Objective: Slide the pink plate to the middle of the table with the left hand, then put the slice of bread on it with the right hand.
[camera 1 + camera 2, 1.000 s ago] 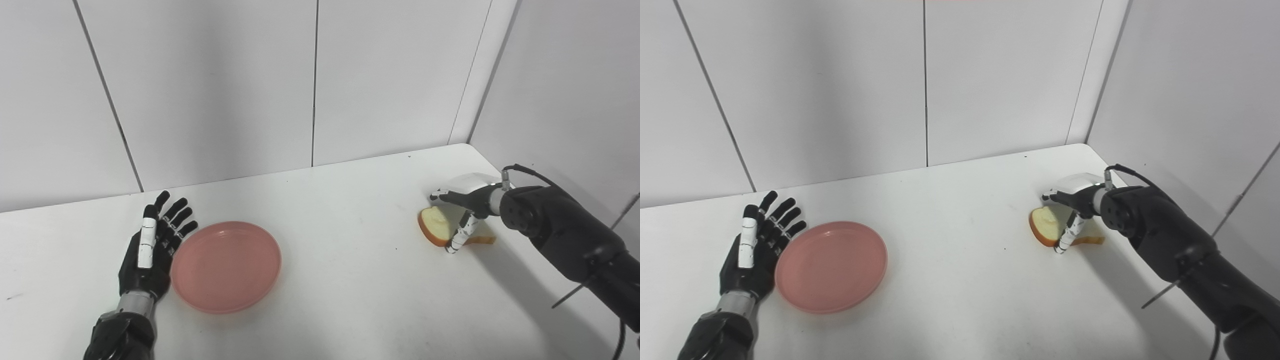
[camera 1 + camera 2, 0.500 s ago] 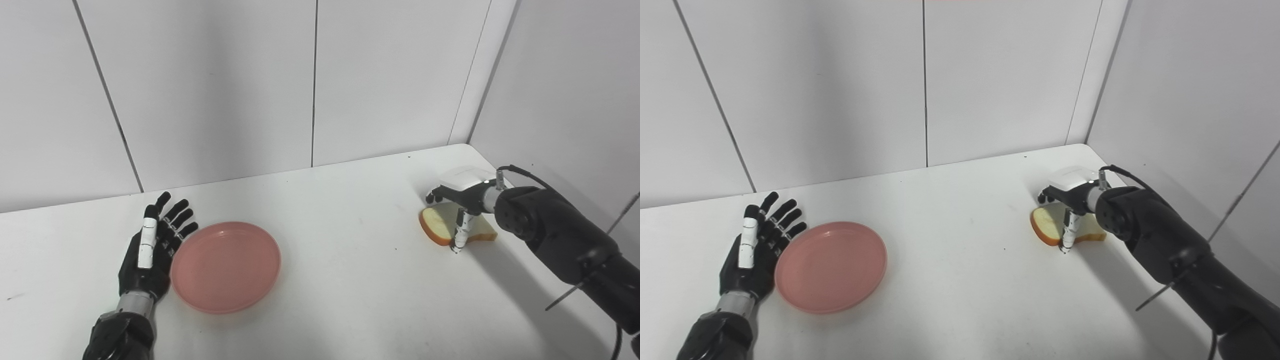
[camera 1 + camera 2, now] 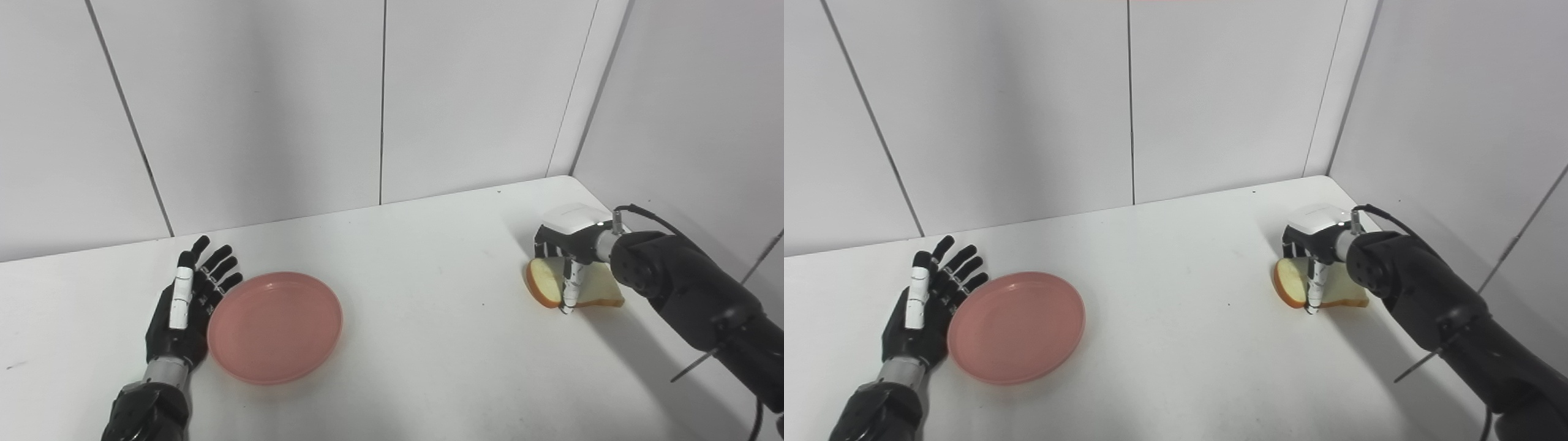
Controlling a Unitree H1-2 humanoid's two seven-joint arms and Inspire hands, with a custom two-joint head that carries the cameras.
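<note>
Slice of bread lies flat on the desk, far right of the pink plate; my right robot hand cups it, nothing lifted. Left robot hand open beside the plate. I'd pinch low, then lift

left arm: enters from bottom left, forearm low over the table edge, wrist straight
left hand: flat, on its edge, palm facing right, fingers spread and pointing away, holding nothing
right arm: enters from bottom right, black forearm angled up-left toward the far right corner
right hand: palm down, white back plate up, fingers curled downward, thumb pointing straight down with its tip low; grasp state unclear
</note>
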